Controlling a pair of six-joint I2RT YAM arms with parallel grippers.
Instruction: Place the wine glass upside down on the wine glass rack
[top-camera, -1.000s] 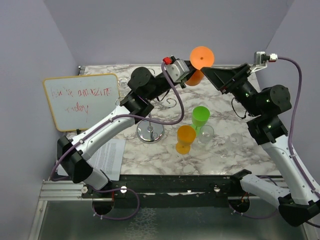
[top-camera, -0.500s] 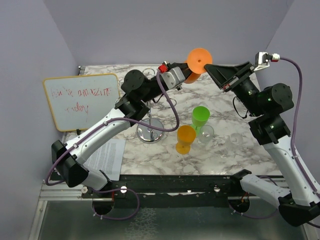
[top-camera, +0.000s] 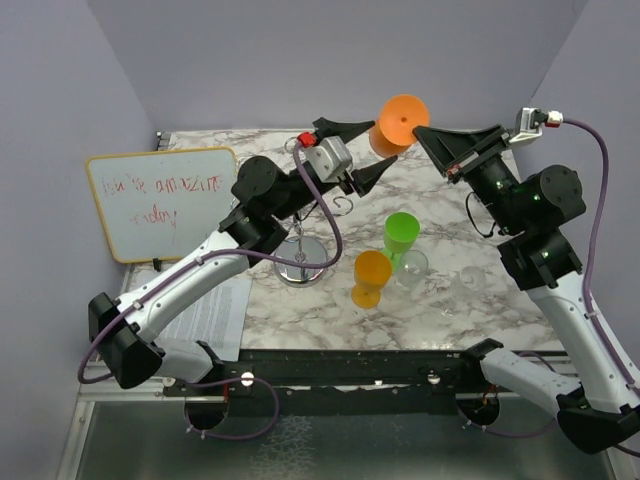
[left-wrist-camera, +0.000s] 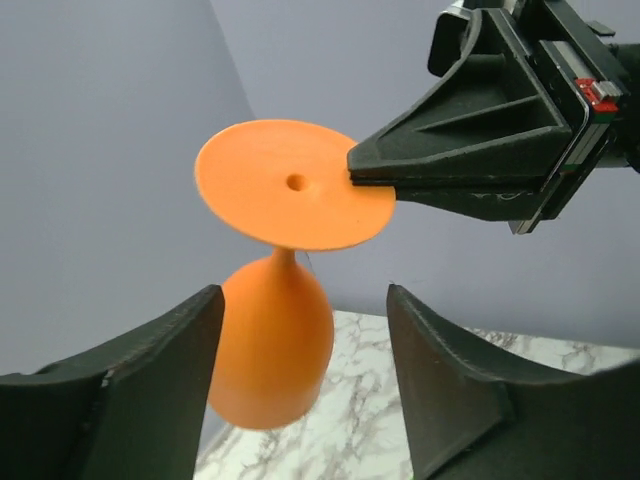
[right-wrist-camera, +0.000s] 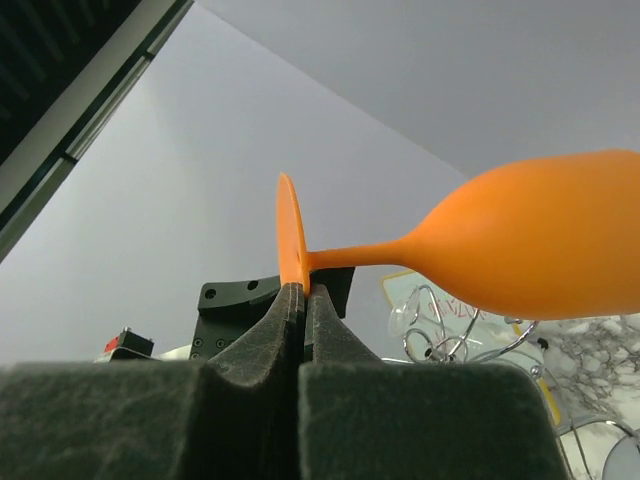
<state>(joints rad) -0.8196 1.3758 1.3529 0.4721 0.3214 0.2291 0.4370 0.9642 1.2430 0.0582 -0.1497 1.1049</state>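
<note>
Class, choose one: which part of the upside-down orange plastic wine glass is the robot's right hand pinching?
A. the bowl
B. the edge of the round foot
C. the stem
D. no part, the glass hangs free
B: the right hand is shut on the rim of the flat foot of the orange plastic wine glass.

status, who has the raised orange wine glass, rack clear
Right gripper shut on foot of raised orange wine glass, foot uppermost. Left gripper open either side of bowl. Left arm overlaps wine glass rack in top view.
</note>
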